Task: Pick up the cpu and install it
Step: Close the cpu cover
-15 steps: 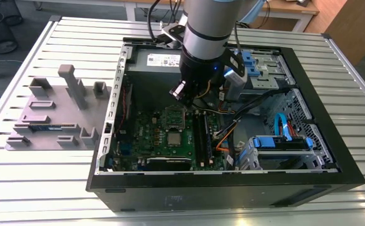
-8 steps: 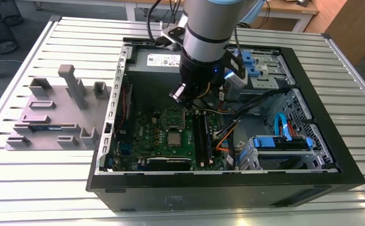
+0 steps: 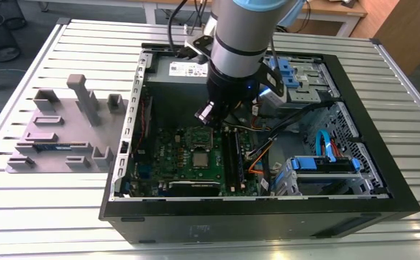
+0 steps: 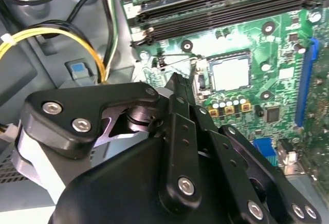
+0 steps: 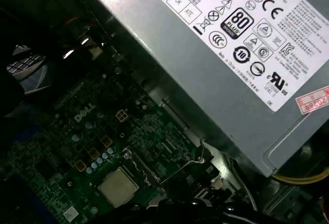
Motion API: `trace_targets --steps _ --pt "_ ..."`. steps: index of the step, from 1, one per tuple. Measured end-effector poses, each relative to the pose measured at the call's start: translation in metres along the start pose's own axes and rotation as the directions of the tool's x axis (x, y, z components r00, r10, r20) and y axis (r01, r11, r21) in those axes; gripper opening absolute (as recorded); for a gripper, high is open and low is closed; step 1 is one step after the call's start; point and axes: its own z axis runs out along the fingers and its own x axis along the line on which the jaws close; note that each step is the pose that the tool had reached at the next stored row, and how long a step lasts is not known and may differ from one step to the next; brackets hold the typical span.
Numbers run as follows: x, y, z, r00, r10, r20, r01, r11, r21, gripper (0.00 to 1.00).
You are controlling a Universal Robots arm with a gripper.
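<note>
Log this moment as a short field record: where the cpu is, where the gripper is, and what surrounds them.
cpu: silvery square lying flat in the socket of the green motherboard; seen in both wrist views too
gripper: hangs over the board inside the open computer case, above and apart from the cpu
power supply: grey box beside the board
memory slots: long, dark, beside the socket

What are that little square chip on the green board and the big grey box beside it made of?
The cpu looks capped in matte silvery metal, dully reflective. The power-supply box looks like grey sheet metal, with folded edges and printed labels. The green board seems lacquered circuit laminate.
</note>
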Motion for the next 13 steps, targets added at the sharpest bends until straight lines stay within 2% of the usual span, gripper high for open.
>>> trace_targets --steps 6,13 --pt "0.0105 -0.0097 -0.0008 1.0 0.0 0.0035 0.0 1.0 -0.0029 0.11" --pt "0.0215 -0.0201 -0.0017 1.0 0.0 0.0039 0.0 1.0 -0.0034 0.11"
